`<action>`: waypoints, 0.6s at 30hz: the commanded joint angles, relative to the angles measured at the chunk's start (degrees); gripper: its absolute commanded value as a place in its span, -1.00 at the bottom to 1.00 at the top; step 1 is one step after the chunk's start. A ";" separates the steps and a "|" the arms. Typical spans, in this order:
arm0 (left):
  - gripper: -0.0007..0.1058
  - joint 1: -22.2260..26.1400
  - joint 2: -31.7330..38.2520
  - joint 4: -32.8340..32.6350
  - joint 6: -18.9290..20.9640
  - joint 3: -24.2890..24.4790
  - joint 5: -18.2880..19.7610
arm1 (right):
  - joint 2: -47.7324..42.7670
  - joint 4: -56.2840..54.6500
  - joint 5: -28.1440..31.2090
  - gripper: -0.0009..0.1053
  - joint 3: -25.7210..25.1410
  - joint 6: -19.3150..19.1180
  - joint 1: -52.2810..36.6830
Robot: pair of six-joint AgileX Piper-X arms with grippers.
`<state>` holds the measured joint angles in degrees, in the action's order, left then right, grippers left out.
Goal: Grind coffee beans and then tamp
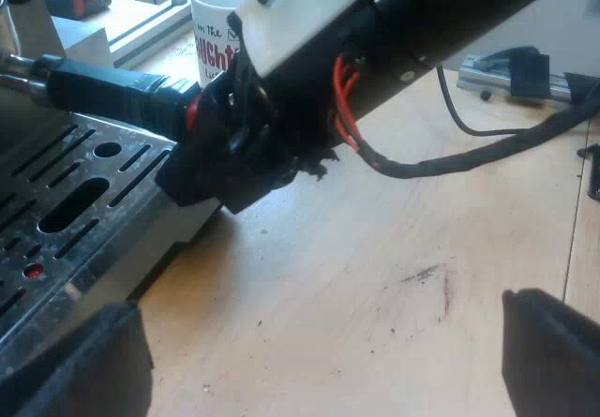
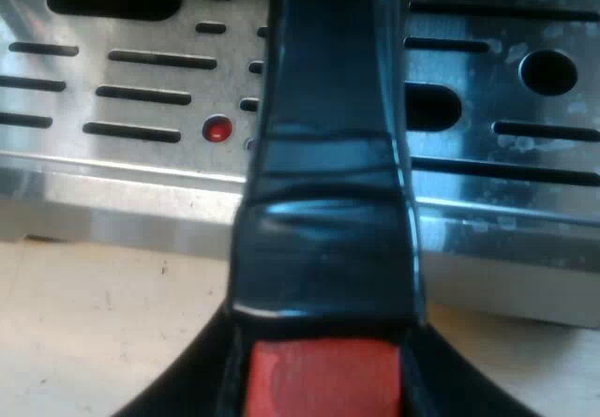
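Holder's handle (image 2: pixel 323 201) sits pinched in right jaws over machine's drip tray (image 2: pixel 141 169); left jaws spread; grinding, tamping likely remain.

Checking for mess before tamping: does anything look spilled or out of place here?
A dark smear and scattered specks, perhaps spilled grounds, mark the wooden table near the machine's drip tray. Nothing else stands out.

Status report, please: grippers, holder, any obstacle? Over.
Left gripper jaws open, above the table. Right gripper shut on holder handle, over the drip tray. Mug beyond, not in the way.
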<state>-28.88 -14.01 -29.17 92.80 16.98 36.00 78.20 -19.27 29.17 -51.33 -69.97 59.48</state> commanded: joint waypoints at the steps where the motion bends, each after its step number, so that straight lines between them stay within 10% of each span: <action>1: 0.48 -0.31 0.28 0.87 0.29 0.18 -0.14 | -2.37 -2.33 2.87 -0.98 -0.39 -1.81 4.29; 18: 0.48 -0.31 0.28 -0.32 1.83 1.63 -3.76 | -9.57 -14.06 6.62 -0.98 -0.26 1.61 9.16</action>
<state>-28.88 -14.01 -30.10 93.55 17.69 33.01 70.15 -33.09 33.97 -50.86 -68.16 67.76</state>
